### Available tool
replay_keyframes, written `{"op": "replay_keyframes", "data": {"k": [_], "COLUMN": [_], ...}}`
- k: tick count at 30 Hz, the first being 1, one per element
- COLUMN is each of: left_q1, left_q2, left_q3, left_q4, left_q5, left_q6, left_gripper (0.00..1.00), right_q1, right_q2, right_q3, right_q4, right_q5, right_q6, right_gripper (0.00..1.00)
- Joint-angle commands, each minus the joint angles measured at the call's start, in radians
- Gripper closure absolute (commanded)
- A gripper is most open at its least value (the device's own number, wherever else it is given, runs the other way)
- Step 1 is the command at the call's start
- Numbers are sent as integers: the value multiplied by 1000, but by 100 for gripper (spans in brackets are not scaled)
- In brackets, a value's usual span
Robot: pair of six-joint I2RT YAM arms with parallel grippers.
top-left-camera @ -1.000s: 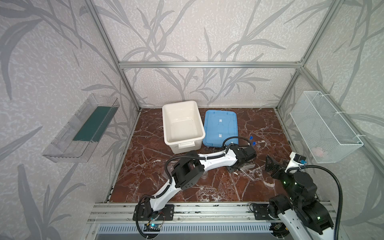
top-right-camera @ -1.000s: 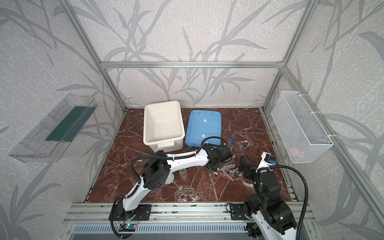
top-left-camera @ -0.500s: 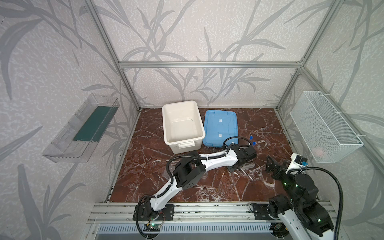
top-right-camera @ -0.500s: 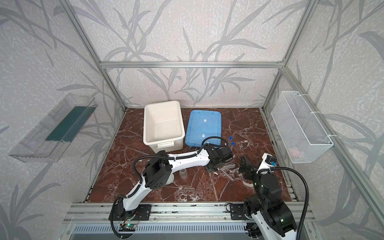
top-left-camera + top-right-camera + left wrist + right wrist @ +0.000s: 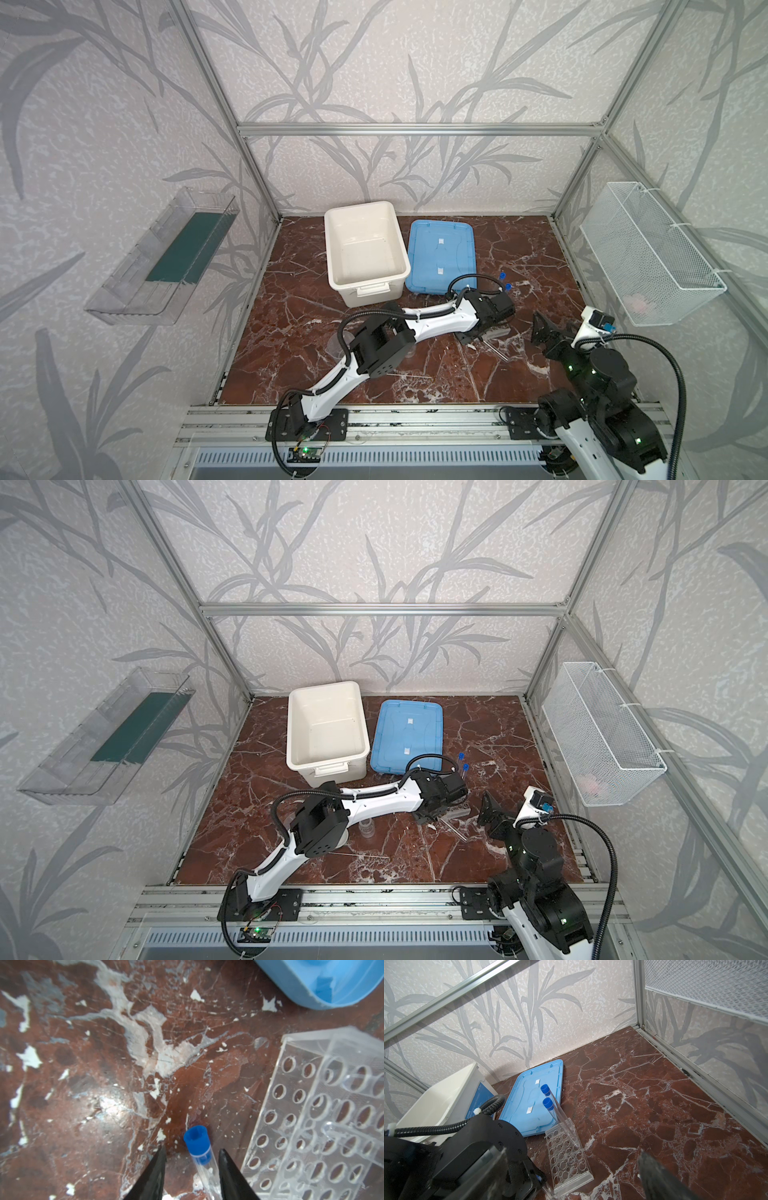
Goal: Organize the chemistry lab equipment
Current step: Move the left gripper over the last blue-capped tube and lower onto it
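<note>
- On the left wall we note a clear shelf (a dark green strip lies in it).
- The clear beaker stands upright on the bench, left of the middle and just beside the elbow of the left arm.
- The white bin sits at the back of the bench with its lid off.
- The small clear jar stands in front of the bin, just beside the same elbow. A thin rod lies flat nearer the front edge.
- The blue lid lies flat just to the right of the bin.
- The left claw reaches past the middle, down at bench level. Its jaws are partly open and stand astride one blue-capped tube that lies on the bench. We see a gap on each side of the tube, so the claw grips nothing.
- The clear holed rack sits just beside that tube, in front of the lid. The two blue-capped tubes stand tilted in its holes.
- The right claw hovers to the right of the rack, jaws spread wide and empty.
- A wire basket hangs on the right wall.
</note>
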Motion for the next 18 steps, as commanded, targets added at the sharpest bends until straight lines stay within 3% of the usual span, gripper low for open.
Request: {"op": "replay_keyframes", "data": {"k": [1,10,18], "left_q1": [-1,5,17], "left_q2": [18,-14,-57], "left_q3": [24,-30,-105], "left_q4": [-48,-42,-5], "left_q5": [-11,-11,-7], "left_q6": [-12,4,53], "left_gripper": [60,73,76], "right_q1": [-2,-2,-1], "right_q2": [-12,-10,3], "right_q3": [-7,-8,-8], "right_q4": [13,13,15], "right_q5": [0,0,-3], "right_q6": [-8,-7,-9], "right_gripper": [4,4,4]}}
